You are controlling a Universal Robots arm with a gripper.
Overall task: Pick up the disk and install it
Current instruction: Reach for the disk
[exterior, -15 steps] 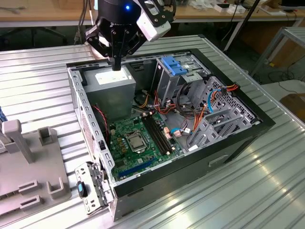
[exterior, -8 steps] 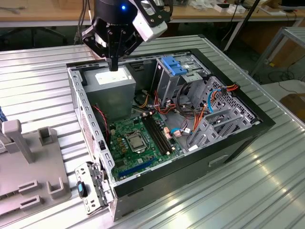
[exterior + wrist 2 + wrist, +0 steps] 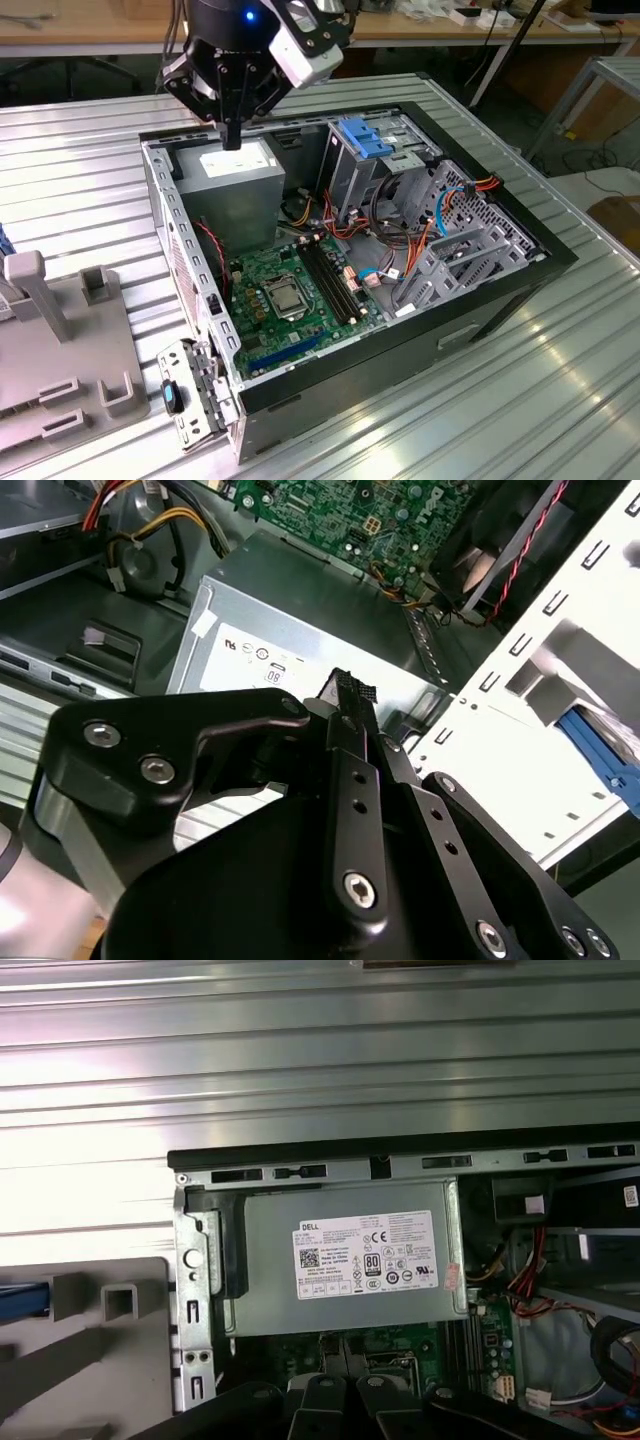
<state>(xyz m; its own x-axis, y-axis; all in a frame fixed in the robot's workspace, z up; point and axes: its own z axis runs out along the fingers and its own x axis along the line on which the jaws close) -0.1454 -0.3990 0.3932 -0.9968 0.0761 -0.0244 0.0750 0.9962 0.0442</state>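
Ribbed metal worktop (image 3: 520, 400), open case (image 3: 420, 365), and the fingers (image 3: 232, 125) hang closed and empty just above the power supply (image 3: 235, 180), disk (image 3: 20, 1300) well off to one side in the grey fixture (image 3: 110, 1360), so best clear the case wall, open wide, square to its carrier.

- Ribbed metal table (image 3: 520, 400), glare on its slats.
- Behind the table: long wooden bench (image 3: 90, 30).
- Beside the table: grey metal frame (image 3: 615, 66), pale floor (image 3: 580, 185).

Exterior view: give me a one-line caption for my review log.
Gripper, jaws shut and empty, hovers above the power supply inside the open computer case.
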